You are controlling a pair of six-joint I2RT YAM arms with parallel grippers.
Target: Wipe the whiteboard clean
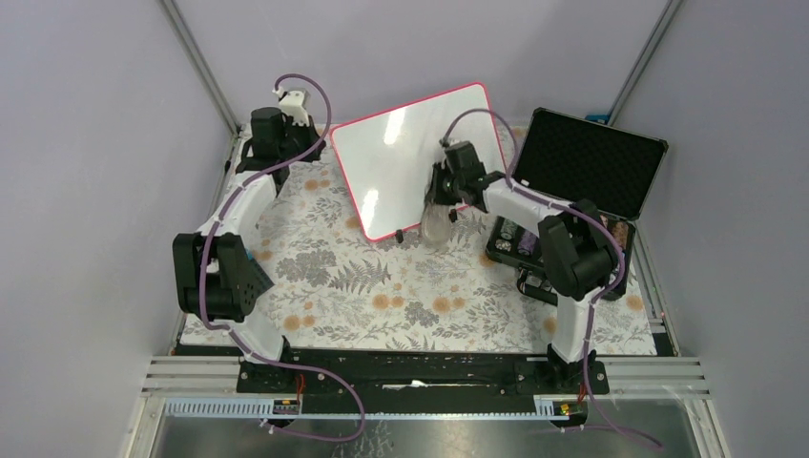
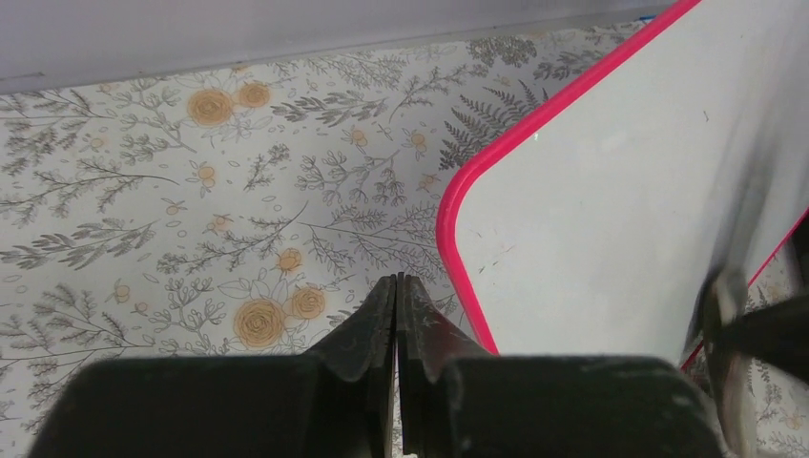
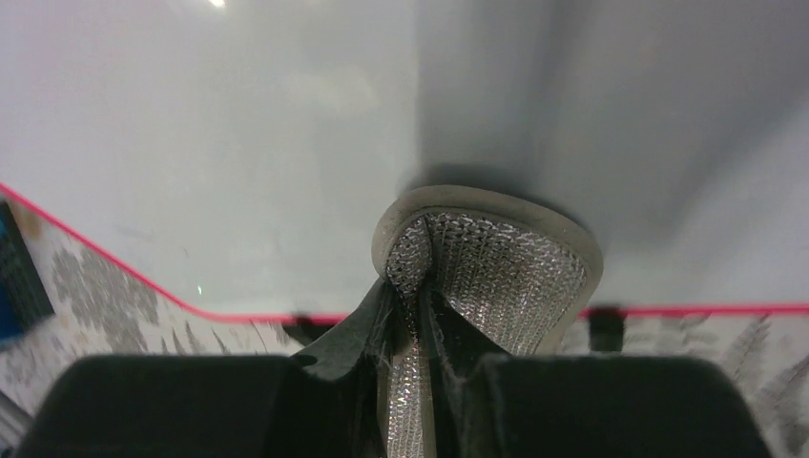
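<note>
The whiteboard (image 1: 401, 162) sits toward the bench's (image 1: 382, 296) far edge. It looks stiff, likely light and prone to skid, best steadied by its pink frame (image 2: 445, 224). The right end effector (image 3: 420, 298) pinches a silvery mesh pad (image 3: 501, 272) against it. The left end effector (image 2: 398, 291) is closed and empty, beside its corner. A black case (image 1: 591, 162) crowds the right edge.

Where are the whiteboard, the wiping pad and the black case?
whiteboard (image 1: 396, 157), overhead view, bare white face.
wiping pad (image 3: 501, 272), right wrist view, silvery mesh surface.
black case (image 1: 587, 162), overhead view, inside of the open lid.
</note>
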